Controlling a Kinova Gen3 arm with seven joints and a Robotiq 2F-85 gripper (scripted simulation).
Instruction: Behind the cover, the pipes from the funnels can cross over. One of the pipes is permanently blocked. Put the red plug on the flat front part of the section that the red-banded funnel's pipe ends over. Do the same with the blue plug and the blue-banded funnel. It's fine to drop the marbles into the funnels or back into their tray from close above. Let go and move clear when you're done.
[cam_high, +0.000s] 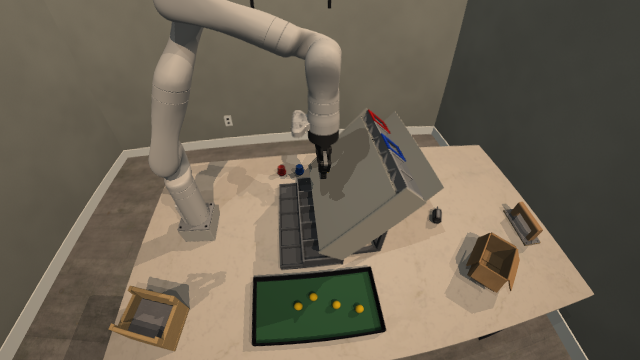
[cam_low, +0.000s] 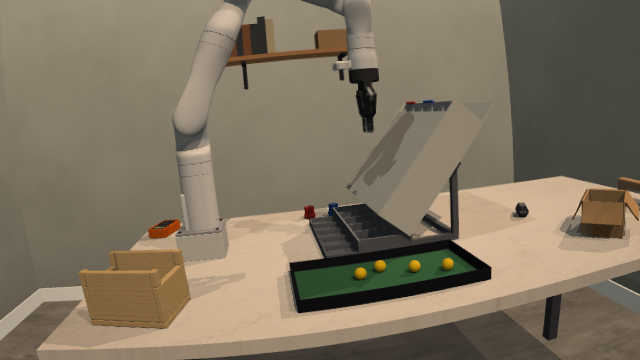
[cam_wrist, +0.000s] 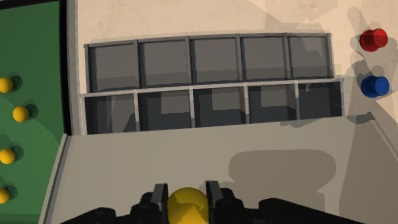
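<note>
My gripper (cam_high: 323, 176) (cam_low: 368, 131) (cam_wrist: 187, 198) is shut on a yellow marble (cam_wrist: 187, 206), high above the slanted grey cover (cam_high: 345, 200) (cam_low: 415, 165) (cam_wrist: 150, 160). At the cover's raised edge are the red band (cam_low: 410, 103) and blue band (cam_low: 428, 102); both are out of the wrist view. The red plug (cam_high: 282, 170) (cam_low: 309, 212) (cam_wrist: 372, 40) and blue plug (cam_high: 299, 170) (cam_low: 333, 209) (cam_wrist: 375, 86) stand on the table beyond the sections' far end. The flat front parts (cam_high: 288, 220) (cam_wrist: 114, 66) bear no plug. The pipes are hidden.
The green tray (cam_high: 272, 330) (cam_low: 325, 290) (cam_wrist: 30, 50) in front holds several yellow marbles. A wooden box (cam_high: 175, 325) (cam_low: 125, 300) stands front left. A cardboard box (cam_high: 485, 265) (cam_low: 602, 215) and a small dark object (cam_high: 437, 215) (cam_low: 521, 209) are on the right.
</note>
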